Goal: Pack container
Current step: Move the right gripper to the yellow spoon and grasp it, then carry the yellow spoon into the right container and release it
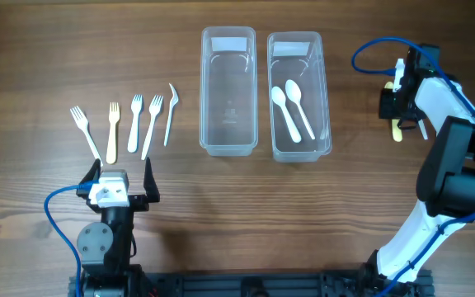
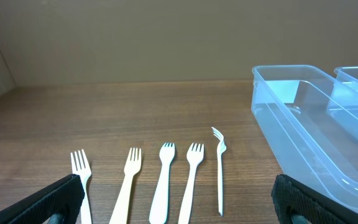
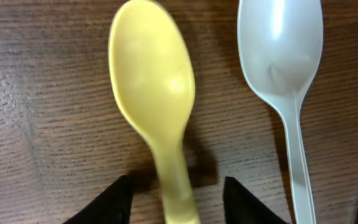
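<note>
A yellow spoon (image 3: 152,93) lies on the table beside a white spoon (image 3: 281,56). My right gripper (image 3: 178,202) is open, with its fingertips on either side of the yellow spoon's handle and gaps on both sides. From overhead, this gripper (image 1: 398,107) is right of the containers, with the yellow spoon (image 1: 397,130) under it. The right clear container (image 1: 295,37) holds two white spoons (image 1: 293,109). The left clear container (image 1: 228,33) holds nothing. My left gripper (image 1: 120,191) is open and empty, just in front of several white and cream forks (image 1: 135,122).
The forks (image 2: 165,180) lie in a row on the wooden table, with the left container (image 2: 291,71) to their right. A blue cable loops from each arm. The right arm's base stands at the front right.
</note>
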You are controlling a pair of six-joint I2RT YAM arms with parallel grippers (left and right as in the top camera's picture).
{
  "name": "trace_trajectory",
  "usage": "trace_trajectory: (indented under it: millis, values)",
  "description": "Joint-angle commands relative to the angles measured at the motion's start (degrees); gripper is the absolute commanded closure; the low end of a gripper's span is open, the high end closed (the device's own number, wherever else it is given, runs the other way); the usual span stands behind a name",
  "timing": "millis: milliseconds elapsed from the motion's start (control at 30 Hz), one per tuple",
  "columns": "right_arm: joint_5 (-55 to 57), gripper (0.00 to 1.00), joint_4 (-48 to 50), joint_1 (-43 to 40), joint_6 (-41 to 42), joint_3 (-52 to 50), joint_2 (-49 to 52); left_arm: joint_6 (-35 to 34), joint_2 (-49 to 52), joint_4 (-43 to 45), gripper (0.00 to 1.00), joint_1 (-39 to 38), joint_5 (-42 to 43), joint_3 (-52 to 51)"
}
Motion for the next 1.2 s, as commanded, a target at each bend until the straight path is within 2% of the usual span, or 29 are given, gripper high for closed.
trace_trajectory:
  millis: [0,167,233,300,333,500,667,933,1167]
  values:
    - [-1.38,0.65,0.35,-0.39,0.13,0.13,2.69,0.85,-0.42,0.17,0.00,0.35,0.92,-0.48]
    - [-3.85,0.72,0.39,-0.39,0.20,-0.42,2.93,0.85,-0.42,0.17,0.00,0.35,0.92,-0.48]
    - [-4.90,0.81,0.37,-0.39,0.24,-0.70,2.93,0.85,-0.42,0.17,0.00,0.35,0.92,-0.48]
    - [-4.90,0.94,0.07,-0.37,0.31,-0.74,2.91,0.85,-0.42,0.17,0.00,0.35,0.92,-0.48]
    - [-4.90,0.96,-0.20,-0.33,1.44,-0.72,2.91,0.85,-0.42,0.17,0.00,0.35,0.92,-0.48]
    - [-6.43,0.96,-1.38,-0.33,3.61,-0.70,2.27,0.85,-0.42,0.17,0.00,0.35,0.92,-0.48]
    - [-7.69,0.96,-3.50,0.52,4.94,1.14,-2.67,0.85,-0.42,0.17,0.00,0.35,0.92,-0.48]
    - [-12.63,0.96,-3.39,5.14,5.44,1.81,-21.75,0.85,-0.44,0.17,0.00,0.35,0.92,-0.48]
    - [-17.16,0.96,-4.52,13.92,7.98,1.81,-34.60,0.85,-0.42,0.17,0.00,0.35,0.92,-0.48]
